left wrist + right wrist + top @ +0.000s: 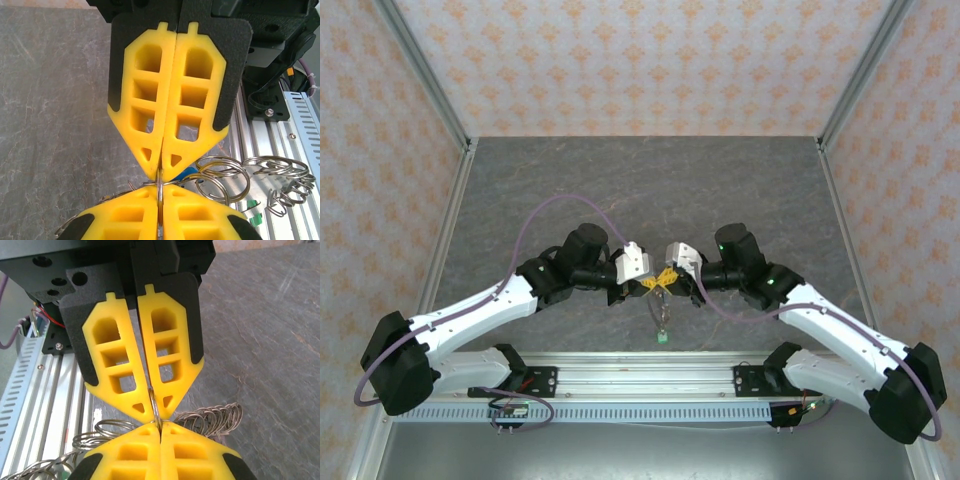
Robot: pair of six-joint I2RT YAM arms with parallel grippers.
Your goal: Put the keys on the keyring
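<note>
- Left gripper point(648, 284): fingers together, clamped on the keyring point(160, 189), a thin wire ring seen edge-on.
- Right gripper point(672, 279): pinched shut on the same ring, tip to tip with the left gripper, mid-table.
- Keys point(662, 316): they trail from the ring toward the near edge and end at a green tag point(663, 340). Their long axis runs near to far.
- For your next move, I judge the keys to lie nearward of both tips, with neither arm closer.

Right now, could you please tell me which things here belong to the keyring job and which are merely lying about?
Job: thin silver metal ring, pinched by left gripper and right gripper; looped silver wire rings; small green plastic tag; blue plastic tag.
Just lying about: grooved aluminium rail; purple cable; small circuit board.
</note>
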